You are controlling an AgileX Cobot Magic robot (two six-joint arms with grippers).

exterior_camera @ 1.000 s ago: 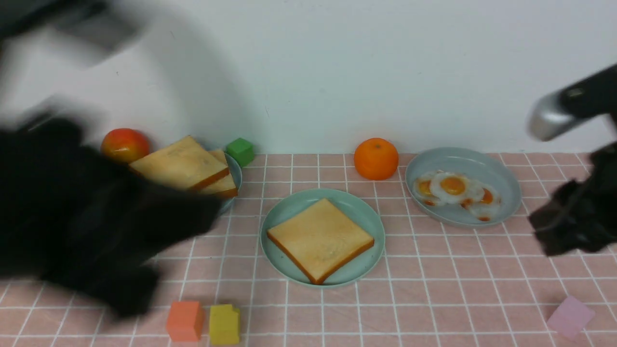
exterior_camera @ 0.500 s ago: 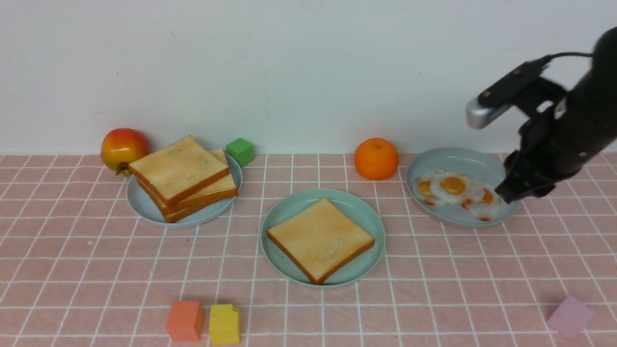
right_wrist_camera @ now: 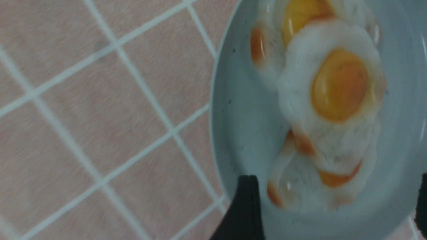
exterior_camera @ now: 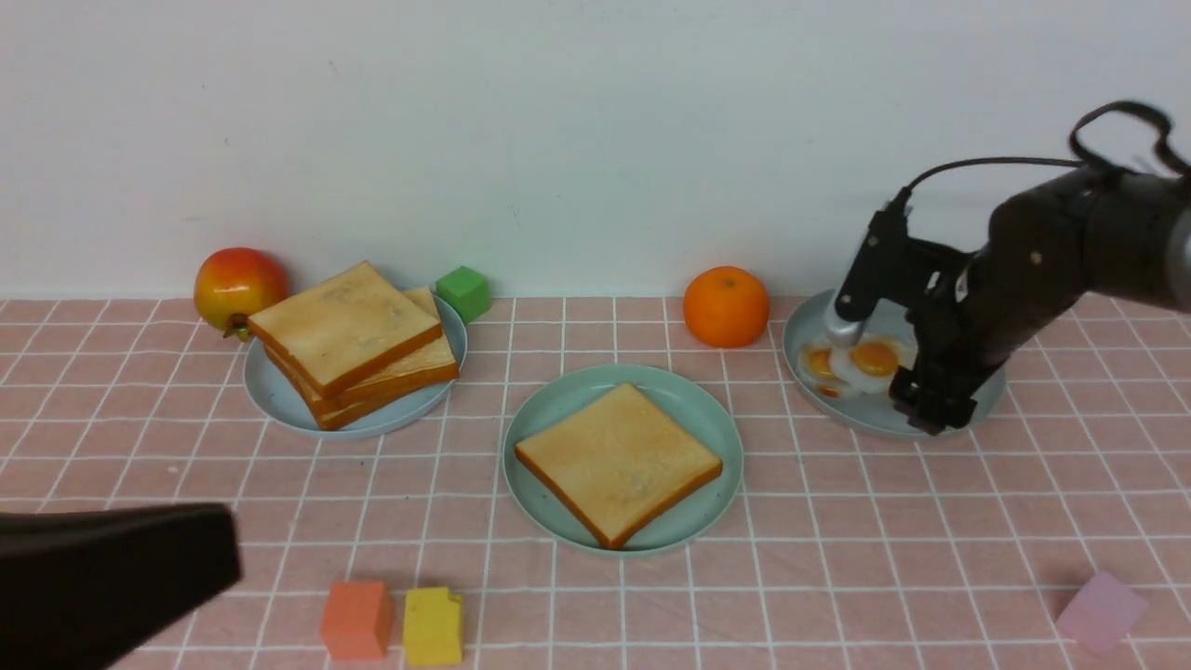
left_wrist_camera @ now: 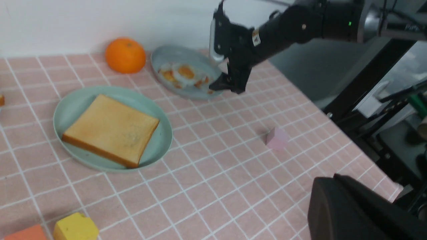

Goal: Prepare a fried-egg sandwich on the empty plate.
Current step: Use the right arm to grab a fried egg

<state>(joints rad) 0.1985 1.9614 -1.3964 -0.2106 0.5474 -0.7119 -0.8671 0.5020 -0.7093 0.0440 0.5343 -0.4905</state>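
Note:
The mint-green plate [exterior_camera: 558,409] [left_wrist_camera: 76,100] sits mid-table with one toast slice [exterior_camera: 619,463] [left_wrist_camera: 111,130] flat on it; no fried-egg sandwich is in view. Several overlapping fried eggs [exterior_camera: 870,363] [right_wrist_camera: 333,100] [left_wrist_camera: 183,73] lie in a grey-blue plate [exterior_camera: 861,423] [right_wrist_camera: 240,133] at the right. My right gripper [exterior_camera: 930,400] [right_wrist_camera: 333,206] [left_wrist_camera: 230,85] hangs open just above that plate's near side, its fingers [right_wrist_camera: 245,206] straddling the nearest egg without touching it. My left gripper [exterior_camera: 112,568] [left_wrist_camera: 330,183] is shut and empty at the table's near left.
A stack of plain toast [exterior_camera: 349,340] fills another grey-blue plate [exterior_camera: 279,400] at the back left, between an apple [exterior_camera: 240,279] and a green block [exterior_camera: 463,291]. An orange [exterior_camera: 726,305] stands behind the middle plate. Orange [exterior_camera: 356,619], yellow [exterior_camera: 434,625] and pink [exterior_camera: 1101,609] blocks line the front.
The left arm has pulled back from over the toast stack to the near left corner. The right arm has swung in and down over the egg plate, and its jaws have spread wider.

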